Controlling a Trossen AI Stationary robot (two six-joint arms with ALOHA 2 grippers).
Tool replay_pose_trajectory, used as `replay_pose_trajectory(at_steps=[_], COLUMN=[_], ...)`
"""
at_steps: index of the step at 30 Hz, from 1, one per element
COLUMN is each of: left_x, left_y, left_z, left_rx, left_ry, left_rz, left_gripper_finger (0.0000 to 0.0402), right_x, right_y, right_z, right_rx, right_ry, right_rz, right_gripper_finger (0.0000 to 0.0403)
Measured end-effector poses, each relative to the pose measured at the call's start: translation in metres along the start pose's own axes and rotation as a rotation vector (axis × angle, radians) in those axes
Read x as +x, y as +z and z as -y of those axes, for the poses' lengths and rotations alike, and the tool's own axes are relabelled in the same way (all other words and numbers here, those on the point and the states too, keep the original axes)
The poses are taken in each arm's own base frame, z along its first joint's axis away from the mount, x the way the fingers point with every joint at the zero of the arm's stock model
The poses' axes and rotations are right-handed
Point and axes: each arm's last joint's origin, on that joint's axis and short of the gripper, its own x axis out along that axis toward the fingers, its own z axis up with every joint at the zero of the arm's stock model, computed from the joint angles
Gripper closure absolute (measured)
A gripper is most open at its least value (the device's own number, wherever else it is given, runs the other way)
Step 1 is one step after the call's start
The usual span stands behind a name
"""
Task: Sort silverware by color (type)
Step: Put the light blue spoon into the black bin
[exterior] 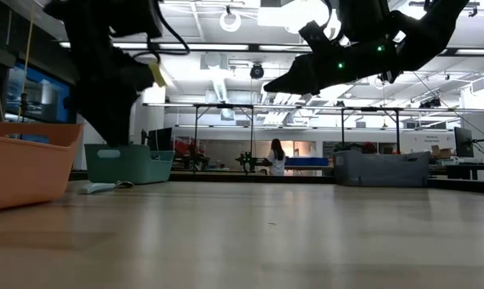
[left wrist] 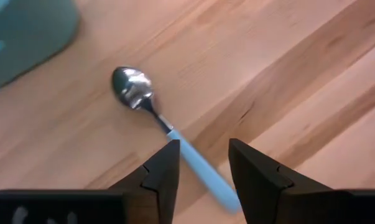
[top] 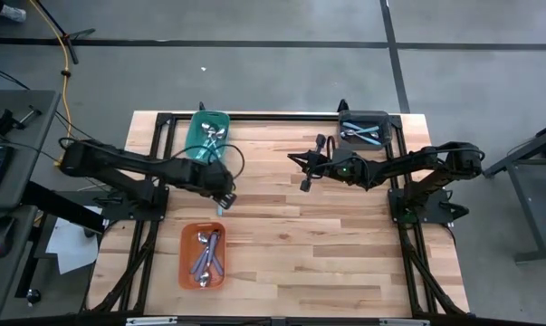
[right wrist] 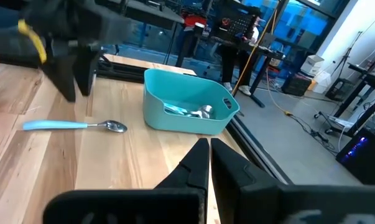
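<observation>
One spoon with a light blue handle (left wrist: pixel 187 155) and a shiny bowl (left wrist: pixel 132 88) lies flat on the wooden table, just beside the teal bin (left wrist: pixel 25 31). My left gripper (left wrist: pixel 203 149) hangs open above it, pointing down, a finger on either side of the handle and clear of it. The right wrist view shows the same spoon (right wrist: pixel 75 126) with that gripper (right wrist: pixel 72 81) above it. My right gripper (top: pixel 307 170) is shut and holds nothing. It hovers level over the table's middle, pointing toward the left side.
The teal bin (top: pixel 208 136) at the far left holds spoons. The orange bin (top: pixel 205 255) near the front left holds purple-handled ones, and the grey bin (top: pixel 363 131) at the far right holds others. A person (exterior: pixel 276 156) stands far off in the room behind.
</observation>
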Motion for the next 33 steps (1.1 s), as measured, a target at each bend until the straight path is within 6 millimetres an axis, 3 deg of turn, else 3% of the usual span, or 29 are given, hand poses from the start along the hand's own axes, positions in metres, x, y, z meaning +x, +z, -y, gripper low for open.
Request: replay_pose_trajectory(at_steps=[9,17,23,33], left_x=[0.035,0.051,0.064,0.066], left_y=[0.005,0.006,0.002,-0.003], left_z=[0.002,-0.015,-0.020,-0.020], left_rx=[-0.015,-0.037,-0.039,0.086], left_ry=[0.066,0.110,0.040,0.002], left_rz=[-0.131,-0.127,-0.128,-0.140], left_gripper_finger=[0.0218,0.0213,0.0244,0.0356], right_x=[-0.001,-0.001,-0.001,-0.001], right_y=[0.002,0.001,0.001,0.001], right_z=[-0.006,-0.006,-0.006,-0.006], right_rx=[-0.007,-0.007,-0.007,-0.002], right_ry=[0.019,0.020,0.020,0.020], right_rz=[0.005,0.003,0.003,0.003], right_gripper_finger=[0.0403,0.0403,0.0403,0.0403])
